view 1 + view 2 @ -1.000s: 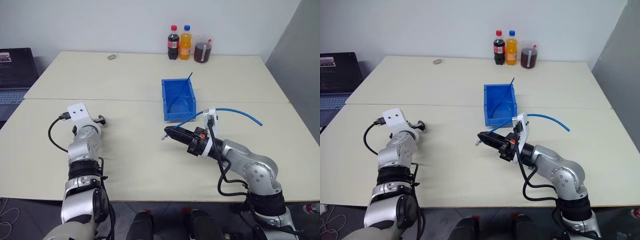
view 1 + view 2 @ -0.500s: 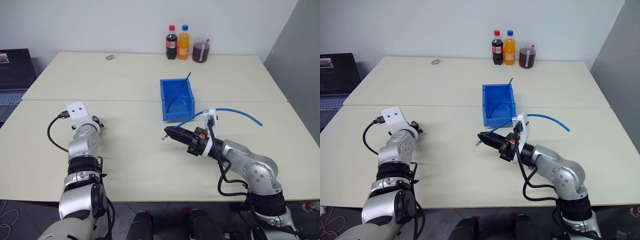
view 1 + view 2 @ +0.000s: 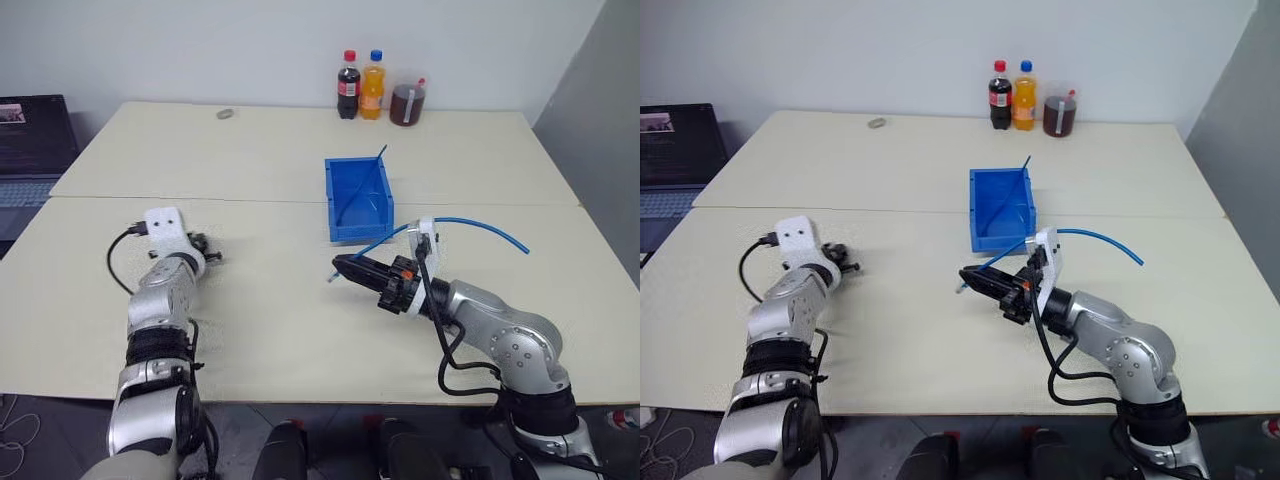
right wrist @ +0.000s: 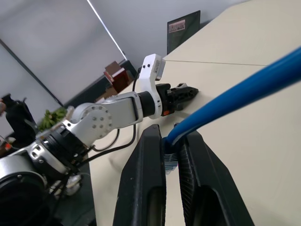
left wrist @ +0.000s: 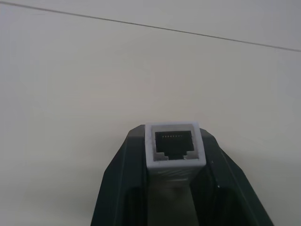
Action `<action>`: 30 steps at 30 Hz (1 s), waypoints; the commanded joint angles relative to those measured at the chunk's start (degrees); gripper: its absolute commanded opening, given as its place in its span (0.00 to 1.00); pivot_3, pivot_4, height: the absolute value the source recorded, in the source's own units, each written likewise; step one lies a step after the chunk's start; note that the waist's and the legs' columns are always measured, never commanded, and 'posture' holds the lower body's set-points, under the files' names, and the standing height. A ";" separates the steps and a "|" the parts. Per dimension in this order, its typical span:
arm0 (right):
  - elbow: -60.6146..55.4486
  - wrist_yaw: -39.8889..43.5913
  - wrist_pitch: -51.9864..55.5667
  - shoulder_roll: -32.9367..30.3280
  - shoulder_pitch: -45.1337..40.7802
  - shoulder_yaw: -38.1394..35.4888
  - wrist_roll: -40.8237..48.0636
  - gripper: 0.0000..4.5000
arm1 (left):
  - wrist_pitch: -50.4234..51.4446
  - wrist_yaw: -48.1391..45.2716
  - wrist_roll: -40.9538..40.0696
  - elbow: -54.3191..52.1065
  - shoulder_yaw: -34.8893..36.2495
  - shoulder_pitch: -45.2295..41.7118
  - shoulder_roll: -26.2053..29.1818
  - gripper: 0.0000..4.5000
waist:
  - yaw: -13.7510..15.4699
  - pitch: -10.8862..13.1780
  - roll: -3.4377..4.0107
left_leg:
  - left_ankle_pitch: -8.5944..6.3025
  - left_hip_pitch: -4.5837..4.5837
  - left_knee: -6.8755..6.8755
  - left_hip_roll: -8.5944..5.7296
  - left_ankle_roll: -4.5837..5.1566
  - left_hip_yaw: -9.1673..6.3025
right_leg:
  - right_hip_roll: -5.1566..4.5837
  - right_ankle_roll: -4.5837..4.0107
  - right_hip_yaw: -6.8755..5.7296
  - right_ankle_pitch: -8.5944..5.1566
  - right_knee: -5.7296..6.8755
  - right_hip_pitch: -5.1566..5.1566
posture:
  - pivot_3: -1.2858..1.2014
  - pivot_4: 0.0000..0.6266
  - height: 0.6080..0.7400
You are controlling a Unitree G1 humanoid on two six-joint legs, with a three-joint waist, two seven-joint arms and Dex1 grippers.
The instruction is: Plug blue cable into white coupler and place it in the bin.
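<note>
1. Left gripper [image 3: 207, 250] is clamped on the white coupler [image 5: 175, 148], socket facing outward from between the fingers, low over the table [image 3: 270, 330] on the left side.
2. Right gripper [image 3: 340, 268] is pinched narrow on the blue cable [image 4: 244, 92] right behind its plug (the plug itself is too small to make out), tip pointing toward the left arm. The rest of the cable arcs away behind that arm.
3. The two are well apart, so I'd say the step is bringing plug and socket together. The bin [image 3: 357, 228] sits just beyond the right gripper with a thin dark-blue strand [image 3: 362, 185] leaning in it.
4. To do it well: get the socket and plug on one line first, then close the gap slowly.
5. Match the plug's clip side to the socket notch before pushing.
6. Push straight; a floppy cable will likely buckle if it's off-axis.
</note>
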 commanded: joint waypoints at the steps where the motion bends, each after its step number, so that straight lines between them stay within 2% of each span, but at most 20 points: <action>1: -5.47 2.52 -2.08 -3.64 1.75 0.33 -2.05 0.02 | 1.77 -20.75 -2.10 -14.58 -12.34 3.20 5.00 0.18 | -0.03 0.00 0.00 | 0.00 0.00 -0.01 -0.03 0.00 0.00 | -0.02 0.00 0.01 0.00 -0.02 0.02 | 0.52 0.24 1.00; 6: -8.26 6.93 -5.31 -10.00 3.79 3.37 -7.88 0.02 | -4.68 -43.55 -1.17 -19.14 -23.90 3.02 12.23 0.18 | -0.46 0.00 0.00 | 0.00 0.05 -0.02 0.03 0.01 0.02 | 0.07 0.00 0.04 -0.01 0.03 -0.02 | 0.52 0.24 1.00; 12: -8.02 10.46 -9.83 -13.01 4.67 5.93 -13.05 0.02 | -16.23 -58.89 4.35 -14.90 -32.75 0.29 15.57 0.18 | -0.61 0.01 0.01 | -0.01 0.03 -0.03 0.13 0.03 0.02 | 0.22 0.22 0.08 -0.17 0.05 -0.13 | 0.52 0.24 1.00; 15: -6.29 13.05 -13.86 -14.28 3.72 8.78 -17.75 0.02 | -21.93 -62.01 8.05 -10.01 -35.98 -1.50 14.71 0.18 | -0.41 0.01 0.00 | -0.01 0.01 -0.01 0.11 0.03 0.05 | 0.21 0.23 0.12 -0.18 0.03 -0.13 | 0.52 0.24 1.00; 20: -1.65 15.87 -19.31 -13.14 0.78 13.05 -23.90 0.02 | -26.35 -63.58 10.40 -4.80 -36.83 -2.86 12.65 0.18 | -0.39 0.00 0.01 | -0.01 -0.01 0.05 0.11 0.04 0.05 | 0.21 0.25 0.11 -0.18 0.04 -0.13 | 0.52 0.24 1.00; 24: 5.23 16.49 -23.88 -7.68 -4.40 17.72 -28.78 0.02 | -28.09 -64.72 11.26 -2.56 -36.98 -3.15 11.86 0.18 | -0.44 -0.03 0.05 | -0.01 0.05 0.08 0.11 0.04 0.05 | 0.22 0.27 0.12 -0.17 0.09 -0.10 | 0.52 0.24 1.00; 30: 13.57 16.82 -29.11 -1.33 -7.71 22.16 -35.01 0.02 | -28.00 -65.43 11.68 -1.97 -36.51 -3.09 11.23 0.18 | -0.21 -0.06 0.06 | 0.00 0.05 0.13 0.11 0.05 0.02 | 0.21 0.27 0.09 -0.16 0.08 -0.01 | 0.52 0.24 1.00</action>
